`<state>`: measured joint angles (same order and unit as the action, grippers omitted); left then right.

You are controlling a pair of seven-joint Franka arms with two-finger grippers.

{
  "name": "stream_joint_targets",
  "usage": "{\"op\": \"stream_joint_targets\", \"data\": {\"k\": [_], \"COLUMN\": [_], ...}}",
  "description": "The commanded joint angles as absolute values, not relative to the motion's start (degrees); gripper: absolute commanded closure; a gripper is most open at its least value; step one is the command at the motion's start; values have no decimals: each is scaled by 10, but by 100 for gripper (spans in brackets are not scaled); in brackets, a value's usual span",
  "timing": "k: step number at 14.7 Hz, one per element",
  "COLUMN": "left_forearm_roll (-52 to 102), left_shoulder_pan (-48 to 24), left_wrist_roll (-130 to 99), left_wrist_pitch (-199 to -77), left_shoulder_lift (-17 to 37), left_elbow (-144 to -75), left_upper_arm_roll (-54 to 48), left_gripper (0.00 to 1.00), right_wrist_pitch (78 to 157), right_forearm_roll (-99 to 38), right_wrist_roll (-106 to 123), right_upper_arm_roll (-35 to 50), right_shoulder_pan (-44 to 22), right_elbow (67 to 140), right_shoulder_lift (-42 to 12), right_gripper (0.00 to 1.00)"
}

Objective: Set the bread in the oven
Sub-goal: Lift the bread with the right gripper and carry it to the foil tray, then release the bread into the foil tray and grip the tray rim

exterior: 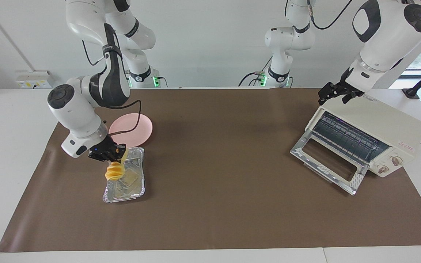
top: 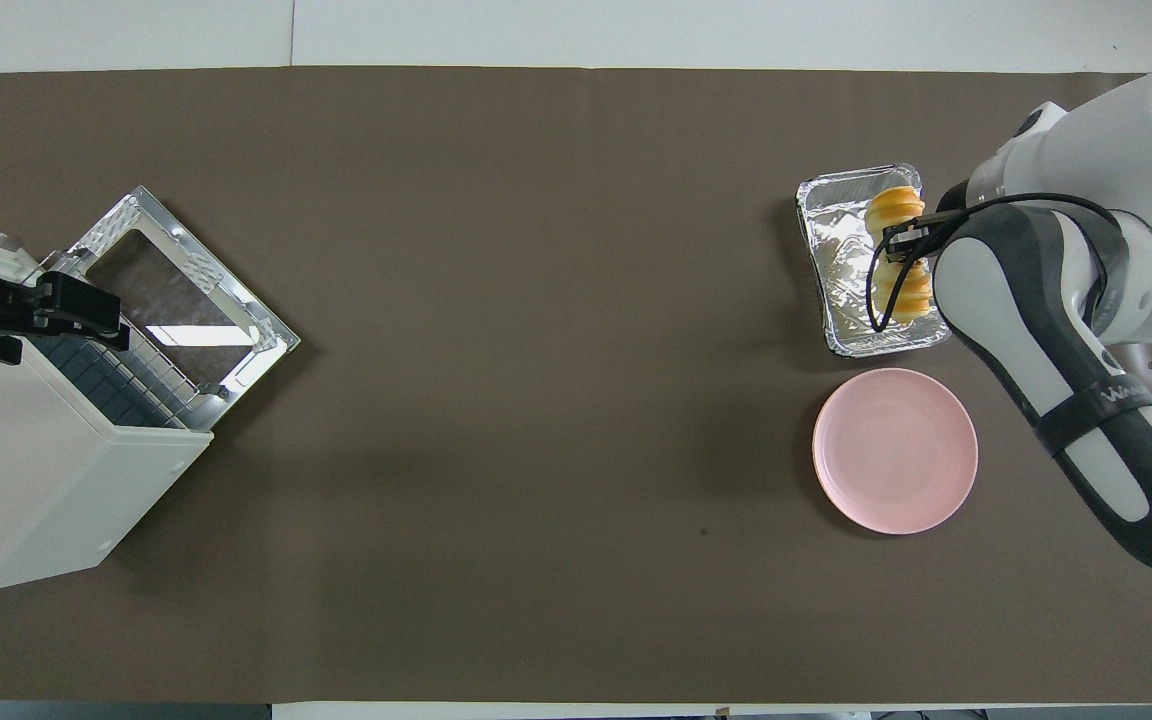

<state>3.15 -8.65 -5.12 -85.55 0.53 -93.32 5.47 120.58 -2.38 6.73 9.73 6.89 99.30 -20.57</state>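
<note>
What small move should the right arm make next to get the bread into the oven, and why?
Probably lower it into the foil tray. The right gripper is shut on the bread, which hangs over the foil tray, and the oven door already lies open. The left gripper waits over the oven.

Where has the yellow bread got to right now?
The bread hangs in the right gripper, lifted just over the foil tray at the right arm's end of the table, with the pink plate beside the tray, nearer the robots.
</note>
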Motion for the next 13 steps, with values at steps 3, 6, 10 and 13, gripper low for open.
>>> {"op": "stream_joint_targets", "data": {"k": [3,6,10,13], "left_forearm_roll": [38,38,38,38], "left_shoulder_pan": [-87,-87,-87,-87], "left_wrist_roll": [-57,-57,-58,-58], "left_wrist_pitch": [-864,-864,-864,-864], "left_shoulder_lift": [-11,-11,-11,-11], "left_elbow": [-950,-950,-950,-950], "left_upper_arm_roll": [55,55,55,55], "left_gripper": [0,0,0,0], "right_wrist_pitch": [1242,1274,1281,1279], "right_forearm_roll": [-18,-18,-18,-18], "right_wrist_roll": [96,100,96,98], "right_upper_arm_roll": [100,100,100,100], "right_shoulder_pan": [70,73,78,78], "right_elbow": [998,1030,1042,1036], "right_shoulder_lift": [-234,-233,-229,-230], "right_gripper": [100,100,75,0]}}
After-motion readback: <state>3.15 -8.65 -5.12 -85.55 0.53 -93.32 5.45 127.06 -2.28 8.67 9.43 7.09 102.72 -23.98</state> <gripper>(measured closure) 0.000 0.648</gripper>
